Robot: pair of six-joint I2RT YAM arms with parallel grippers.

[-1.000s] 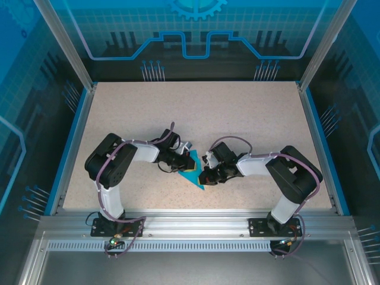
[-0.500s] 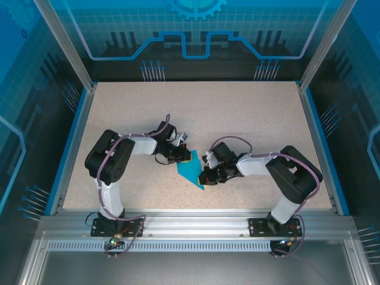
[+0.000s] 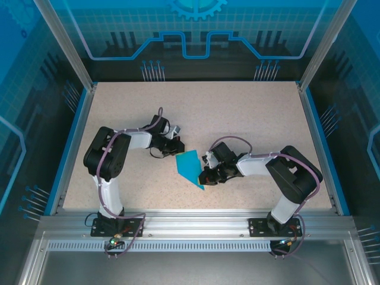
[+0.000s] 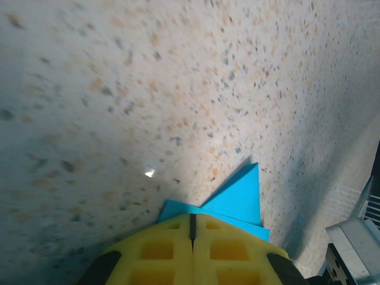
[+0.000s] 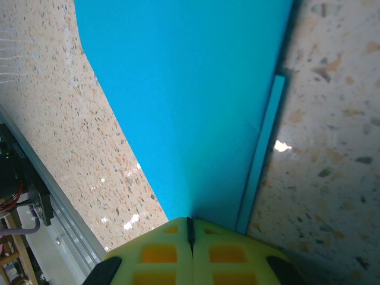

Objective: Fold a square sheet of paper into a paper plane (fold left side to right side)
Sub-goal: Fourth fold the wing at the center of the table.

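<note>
Right gripper [image 5: 190, 221]: jaws closed, tips on the near right edge of the folded blue paper [image 3: 190, 165].
Paper: flat on the speckled table [image 3: 249, 119], between both grippers.
Left gripper [image 4: 192, 217]: jaws closed, at the paper's far left corner.

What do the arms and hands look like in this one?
Left arm and right arm: black joints, white links, purplish cables looped alongside. Left hand and right hand have yellow fingers with square recesses.
</note>
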